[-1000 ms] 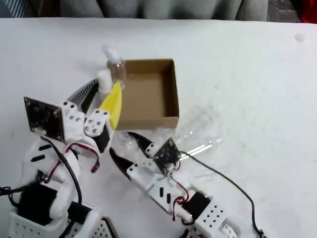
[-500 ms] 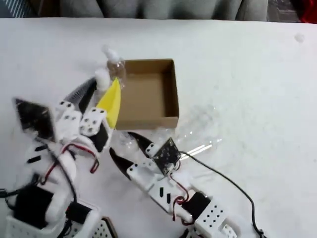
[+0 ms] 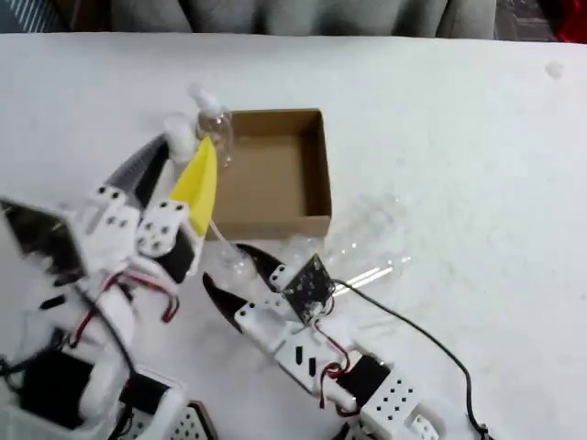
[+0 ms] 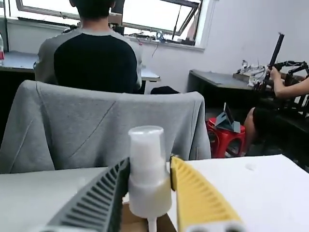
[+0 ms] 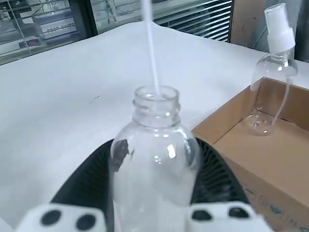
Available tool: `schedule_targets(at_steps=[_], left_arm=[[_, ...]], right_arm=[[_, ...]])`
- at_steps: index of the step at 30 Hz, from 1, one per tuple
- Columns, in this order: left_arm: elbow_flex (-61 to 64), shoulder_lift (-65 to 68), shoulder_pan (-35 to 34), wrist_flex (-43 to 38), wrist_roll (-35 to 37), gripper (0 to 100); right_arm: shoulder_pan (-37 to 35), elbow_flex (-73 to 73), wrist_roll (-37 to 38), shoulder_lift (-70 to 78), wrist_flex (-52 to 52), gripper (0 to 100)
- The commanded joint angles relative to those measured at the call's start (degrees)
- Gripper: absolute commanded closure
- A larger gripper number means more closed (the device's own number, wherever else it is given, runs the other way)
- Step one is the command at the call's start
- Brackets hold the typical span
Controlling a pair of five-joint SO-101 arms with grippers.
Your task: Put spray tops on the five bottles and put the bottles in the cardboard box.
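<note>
The bottle is clear glossy plastic, the spray top white plastic, the cardboard box matt.

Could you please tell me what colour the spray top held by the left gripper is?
White; the spray top shows best in the left wrist view.

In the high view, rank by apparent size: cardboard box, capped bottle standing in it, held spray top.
1. cardboard box
2. capped bottle
3. spray top, smallest despite being held nearer the camera
</note>
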Motion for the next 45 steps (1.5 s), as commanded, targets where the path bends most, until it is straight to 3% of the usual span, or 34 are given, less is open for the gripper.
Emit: schedule_targets(at_steps=[1, 11, 22, 33, 40, 45], left_arm=[[3.2, 0.0, -0.1, -6.0, 0.4, 98], [1.3, -0.1, -2.0, -4.8, 0.4, 98], [-5.7, -0.1, -1.9, 3.4, 0.4, 98], [3.6, -0.1, -3.7, -5.7, 0.4, 98], [3.3, -0.2, -3.5, -0.8, 0.4, 98], [1.8, -2.7, -3.9, -1.8, 0.4, 98]], right_arm=[[-0.5, 0.6, 0.8, -0.8, 0.1, 98.3], [-0.5, 0.6, 0.8, -0.8, 0.1, 98.3], [-0.5, 0.6, 0.8, -0.8, 0.1, 98.3], [-0.3, 0.6, 0.8, -0.8, 0.1, 98.3], [-0.2, 0.6, 0.8, -0.8, 0.1, 98.3], [-0.3, 0.6, 0.8, -0.8, 0.1, 98.3]])
